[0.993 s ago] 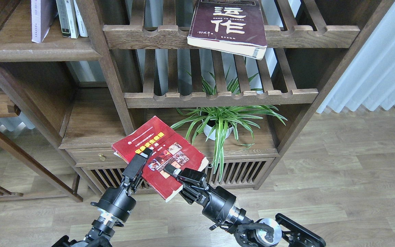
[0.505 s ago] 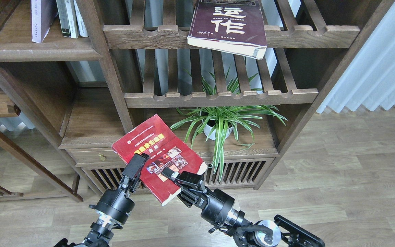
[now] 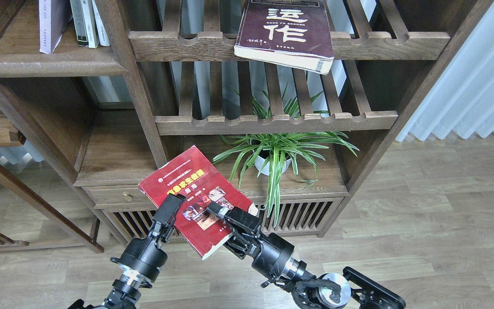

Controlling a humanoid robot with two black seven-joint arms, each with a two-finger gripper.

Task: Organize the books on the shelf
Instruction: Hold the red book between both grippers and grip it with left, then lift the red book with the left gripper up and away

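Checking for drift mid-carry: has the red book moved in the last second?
Yes, slightly: the red book has slid left and down, away from the potted plant.

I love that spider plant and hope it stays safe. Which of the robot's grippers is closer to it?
The right gripper. It grips the red book just below-left of the potted plant. The left gripper is at the book's left edge, farther from the plant.
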